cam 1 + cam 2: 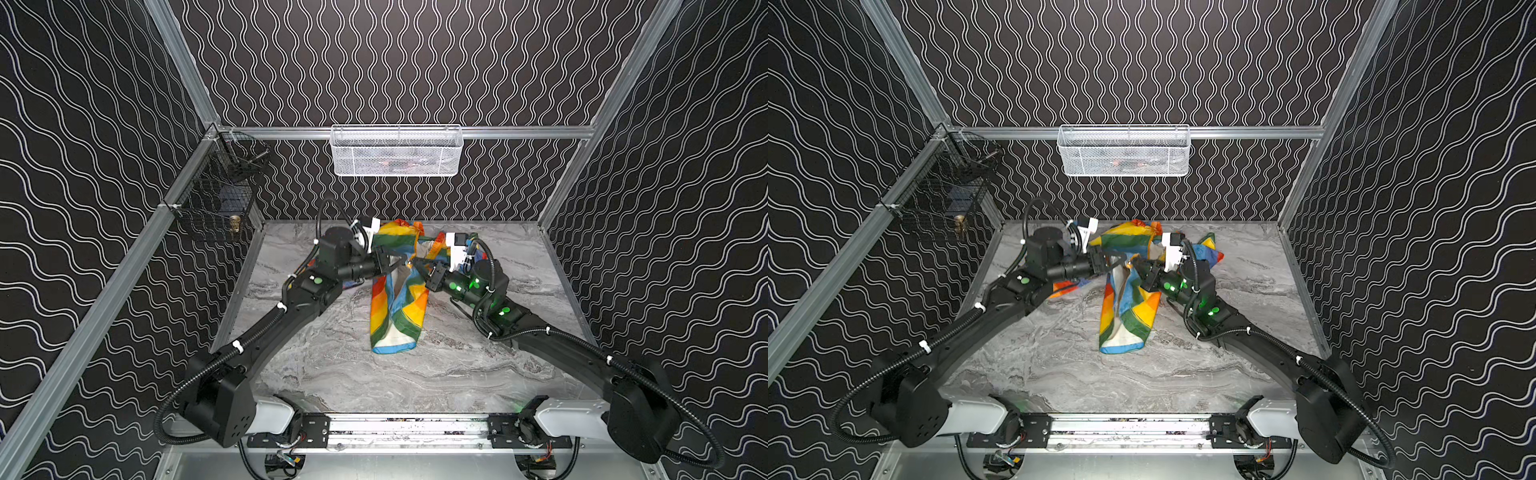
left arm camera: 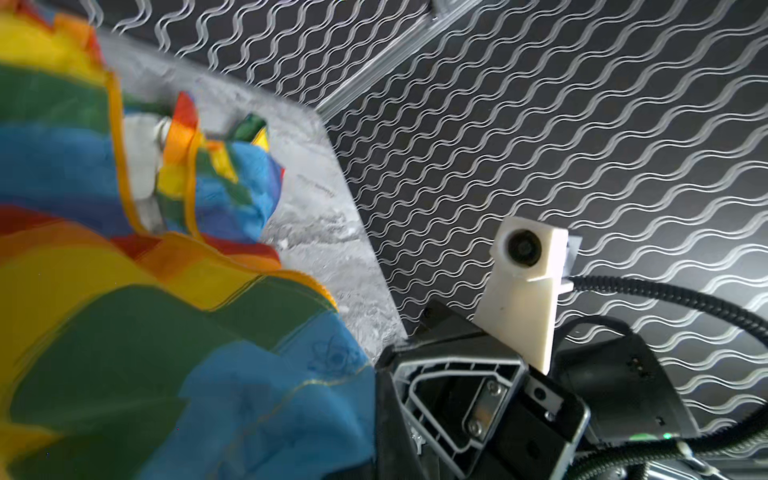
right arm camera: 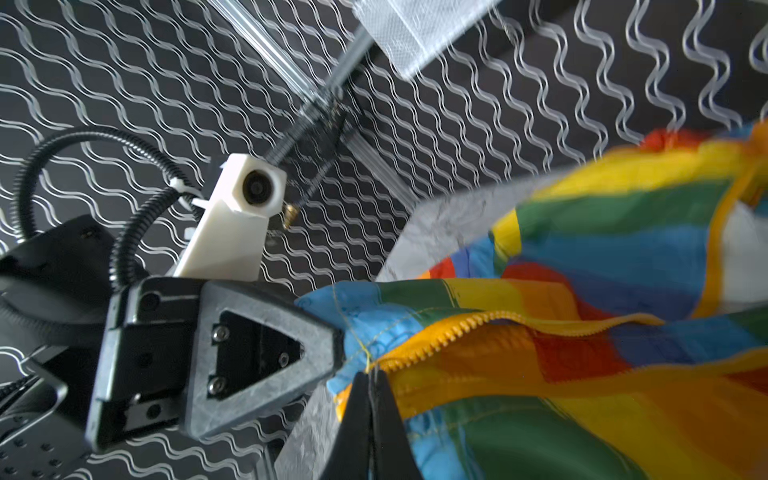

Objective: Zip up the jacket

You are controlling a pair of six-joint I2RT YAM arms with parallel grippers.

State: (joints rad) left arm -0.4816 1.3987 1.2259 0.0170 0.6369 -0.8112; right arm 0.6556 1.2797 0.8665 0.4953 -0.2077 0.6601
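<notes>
The left arm (image 1: 291, 308) and right arm (image 1: 540, 337) stretch forward, angled inward. The left gripper (image 1: 400, 262) and right gripper (image 1: 417, 263) meet tip to tip, nearly touching, jaws closed, each pinching the jacket (image 1: 399, 309).

Grey marbled tabletop (image 1: 457, 374) — on it, a rumpled rainbow-striped jacket (image 1: 399, 316)

Even light; jacket (image 2: 124, 332) blurred in wrist views.
</notes>
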